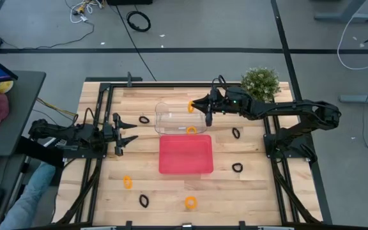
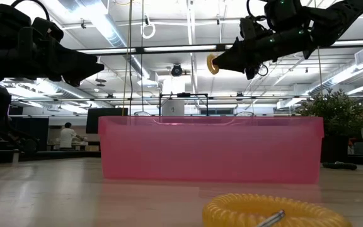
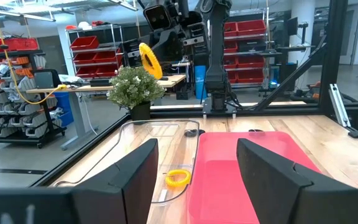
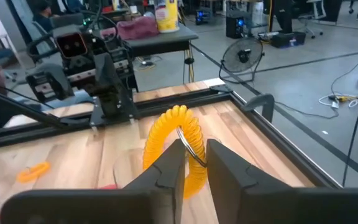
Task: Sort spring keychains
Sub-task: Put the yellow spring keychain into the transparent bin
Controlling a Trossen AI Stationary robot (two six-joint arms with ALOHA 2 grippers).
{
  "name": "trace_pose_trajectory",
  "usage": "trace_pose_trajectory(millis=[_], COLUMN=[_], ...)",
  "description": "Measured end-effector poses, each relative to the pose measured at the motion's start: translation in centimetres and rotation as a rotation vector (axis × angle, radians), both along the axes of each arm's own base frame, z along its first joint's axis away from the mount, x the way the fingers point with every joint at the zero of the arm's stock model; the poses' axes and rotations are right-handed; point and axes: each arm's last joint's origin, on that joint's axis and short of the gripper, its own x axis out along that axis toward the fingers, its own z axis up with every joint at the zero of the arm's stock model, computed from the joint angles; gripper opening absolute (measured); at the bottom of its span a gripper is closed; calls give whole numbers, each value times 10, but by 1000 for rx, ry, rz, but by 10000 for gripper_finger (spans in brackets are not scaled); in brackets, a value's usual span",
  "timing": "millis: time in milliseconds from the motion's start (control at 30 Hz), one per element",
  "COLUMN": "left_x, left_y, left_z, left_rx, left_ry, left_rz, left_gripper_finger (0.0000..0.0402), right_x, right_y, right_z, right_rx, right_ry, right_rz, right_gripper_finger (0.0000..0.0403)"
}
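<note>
— Spring keychains, where do they lie?

— Scattered over the pale wooden slatted surface (image 1: 248, 185). They are small tight coils of plastic cord bent into loops, some orange, some black, at least one with a thin metal ring. One orange spring keychain (image 4: 174, 149) hangs in the air above the clear plastic tray (image 1: 171, 118), held by its coil in the right tool (image 4: 194, 158), whose two dark fingers are pinched close on that coil.

— And the others?

— A second orange coil (image 1: 191, 130) lies inside the clear tray, near the tray's edge that borders the translucent red rectangular plastic bin (image 1: 185, 167). Two more orange ones rest toward the near edge of the surface: one (image 1: 128, 183) by the left side, one (image 1: 190, 203) near the middle. Black loops lie at the left of the clear tray (image 1: 144, 119), near the front edge (image 1: 144, 200), and two on the right side (image 1: 236, 133) (image 1: 237, 167).

— The left tool?

— The left tool (image 1: 125, 135) waits over the left side of the surface, fingers spread apart, gripping nothing.
</note>
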Motion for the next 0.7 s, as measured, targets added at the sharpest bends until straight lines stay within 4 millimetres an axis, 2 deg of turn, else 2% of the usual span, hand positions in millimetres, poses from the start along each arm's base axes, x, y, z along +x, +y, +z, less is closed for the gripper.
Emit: trace_pose_trajectory(millis=[133,500,700], left_x=[0,0,0], left_y=[0,0,0], left_z=[0,0,0], left_rx=[0,0,0], left_ry=[0,0,0], left_rz=[-1,0,0], left_gripper_finger=[222,222,222], right_x=[0,-3,-3], right_y=[0,-5,-4], right_z=[-1,-6,-7], right_rx=[0,24,7], right_ry=[12,55,68], right_rz=[1,-21,-9], right_gripper_finger=[87,184,196])
